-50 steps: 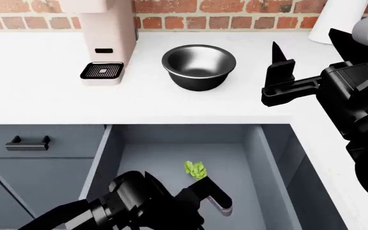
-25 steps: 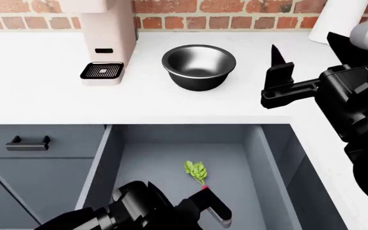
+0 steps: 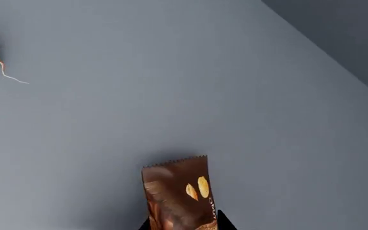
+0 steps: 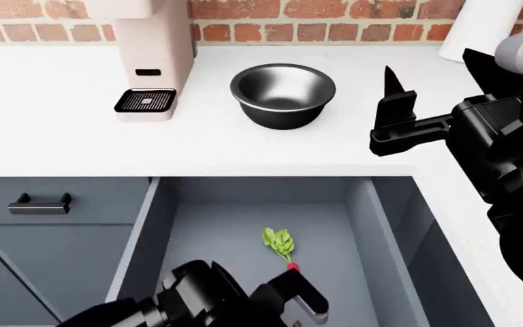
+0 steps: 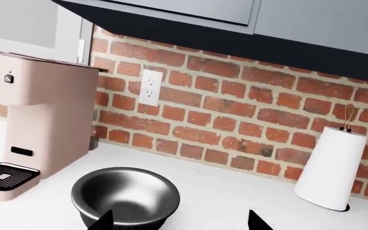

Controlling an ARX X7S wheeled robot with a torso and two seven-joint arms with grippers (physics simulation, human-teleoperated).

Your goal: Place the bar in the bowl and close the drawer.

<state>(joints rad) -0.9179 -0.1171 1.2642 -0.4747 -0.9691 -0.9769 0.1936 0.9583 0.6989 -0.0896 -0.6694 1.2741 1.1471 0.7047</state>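
The brown wrapped bar (image 3: 178, 194) sticks out from between the jaws of my left gripper (image 3: 182, 225), which is shut on it just above the drawer's grey floor (image 3: 235, 105). In the head view that gripper (image 4: 302, 303) is low inside the open drawer (image 4: 384, 225) and hides the bar. The dark steel bowl (image 4: 282, 94) stands on the white counter. My right gripper (image 4: 396, 102) hovers open to the right of the bowl, empty. In the right wrist view the bowl (image 5: 125, 196) lies just beyond one fingertip (image 5: 107, 221).
A red radish (image 4: 291, 266) with green leaves (image 4: 278, 241) lies in the drawer beside my left gripper. A pink coffee machine (image 4: 148, 54) stands left of the bowl. A paper towel roll (image 4: 479, 27) is at the back right. A smaller drawer front with a black handle (image 4: 39, 203) is at the left.
My left gripper has drawn back toward the drawer's near side, uncovering the radish's red root. The right gripper has barely shifted.
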